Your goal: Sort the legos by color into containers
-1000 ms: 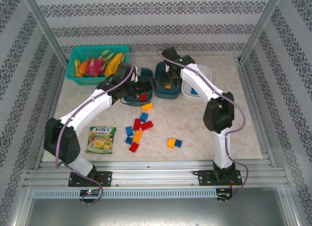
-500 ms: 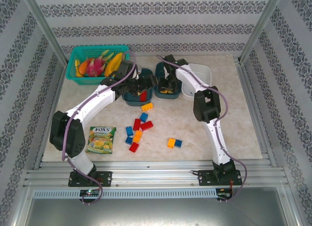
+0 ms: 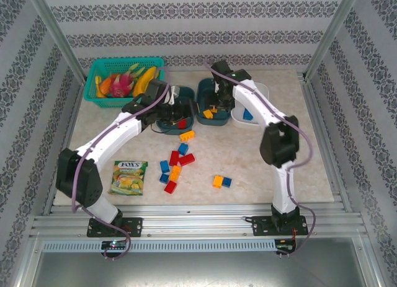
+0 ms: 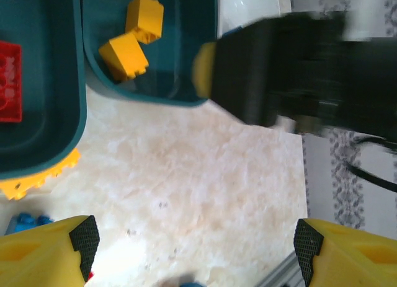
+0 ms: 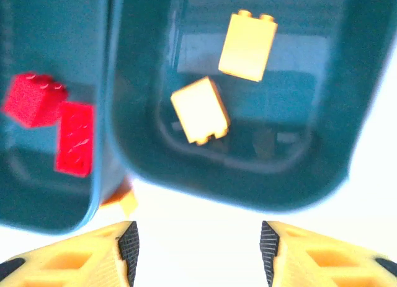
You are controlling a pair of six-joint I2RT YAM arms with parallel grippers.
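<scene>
Step in hand, as judged: the drop-off end of a pick-and-place cycle, with both arms reaching to the far side of the table [image 3: 298,169].

- The left gripper [image 4: 195,240] is hanging at the near rim of the left teal tub [image 4: 59,141]. Its fingers are standing wide apart and are holding nothing.
- The right gripper [image 5: 198,247] is hovering over the near edge of the middle teal tub [image 5: 236,188]. Its fingers are likewise spread and empty.

Tub contents:

- Red bricks [image 5: 34,98] are lying in the left teal tub.
- Two yellow bricks [image 5: 200,110] are lying in the middle teal tub.
- A blue brick [image 3: 247,115] is lying in the white tub [image 3: 257,88], furthest right.

The sort is running partly complete. About nine loose bricks [image 3: 175,166] are lying mid-table, near of the tubs, in red, blue and orange-yellow. One orange-yellow brick [image 4: 37,181] is lying just beside the left teal tub. A yellow and blue pair is sitting further right and nearer the arm bases.

Next move, as judged: either arm is needing to draw back toward the near side, descend on one loose brick with fingers open, and close on it. The clustered bricks are touching, so an outlying brick is offering the cleaner grasp. The snack packet [image 3: 128,176], left of the pile, is taking no part.
</scene>
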